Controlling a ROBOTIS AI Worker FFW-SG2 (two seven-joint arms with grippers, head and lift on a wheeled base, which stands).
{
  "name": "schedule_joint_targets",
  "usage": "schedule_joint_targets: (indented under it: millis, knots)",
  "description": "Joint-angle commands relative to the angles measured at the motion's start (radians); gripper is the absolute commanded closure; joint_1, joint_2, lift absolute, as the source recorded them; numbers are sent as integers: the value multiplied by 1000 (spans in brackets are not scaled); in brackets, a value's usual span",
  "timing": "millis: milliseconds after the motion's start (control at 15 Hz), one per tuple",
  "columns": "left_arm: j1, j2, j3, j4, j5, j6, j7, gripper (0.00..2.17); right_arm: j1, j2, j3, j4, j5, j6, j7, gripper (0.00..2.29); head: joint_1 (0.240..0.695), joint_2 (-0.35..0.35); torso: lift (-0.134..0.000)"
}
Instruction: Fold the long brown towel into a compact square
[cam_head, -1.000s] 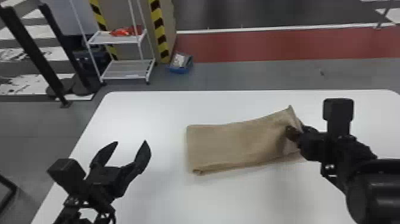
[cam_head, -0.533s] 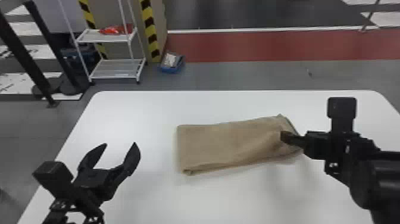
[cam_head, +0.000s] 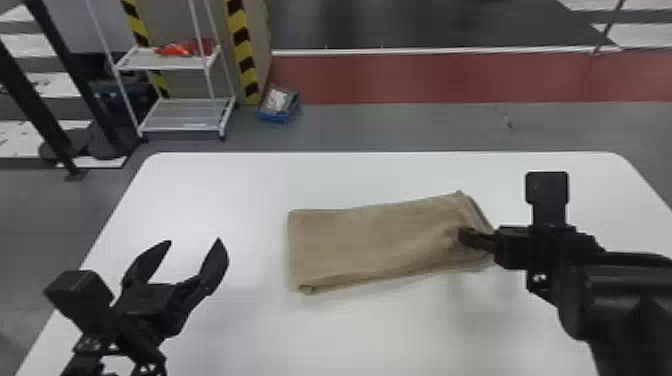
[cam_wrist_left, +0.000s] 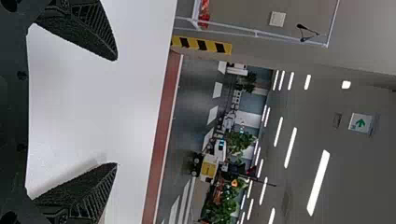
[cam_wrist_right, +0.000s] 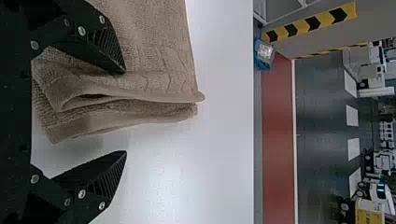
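Right fingers (cam_wrist_right: 109, 46) and left fingers (cam_wrist_left: 95, 28) are wide open, empty; prepping another fold imo, pinch the towel (cam_head: 370, 240) next.

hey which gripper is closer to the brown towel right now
The right gripper. It is at the right end of the brown towel; the left gripper is off to the towel's left, apart from it.

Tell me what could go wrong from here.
The towel gapes between its layers at the right end, so closing the open right gripper there might catch only some of them. Those layer edges also look uneven, so the next fold could come out lopsided. The left gripper stands open, away from the towel, so a pull could slide the whole bundle.
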Motion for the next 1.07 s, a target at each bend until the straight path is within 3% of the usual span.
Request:
schedule_joint_targets:
  millis: [0, 133, 600, 667, 733, 867, 1000]
  knots:
    - [-1, 2, 1, 2, 2, 0, 0, 66, 1, 0, 7, 5, 6, -10, 4, 1072, 695, 49, -117]
    - [-1, 2, 1, 2, 2, 0, 0, 66, 2, 0, 5, 5, 12, -7, 4, 1649, 695, 52, -117]
    - [2, 2, 1, 2, 0, 0, -2, 66, 16, 0, -8, 3, 2, -7, 10, 1710, 695, 47, -117]
    - [4, 2, 1, 2, 0, 0, -2, 66, 19, 0, -12, 2, -3, -10, 10, 1555, 695, 47, -117]
    - [4, 2, 1, 2, 0, 0, -2, 66, 27, 0, -15, -3, -6, -26, 10, 1069, 695, 48, -117]
    - [5, 2, 1, 0, 0, 0, -2, 66, 32, 0, -33, -6, -8, -29, 12, 599, 695, 47, -117]
    - [7, 2, 1, 0, 0, 0, -3, 66, 35, 0, -48, -7, -15, -29, 12, 326, 695, 40, -117]
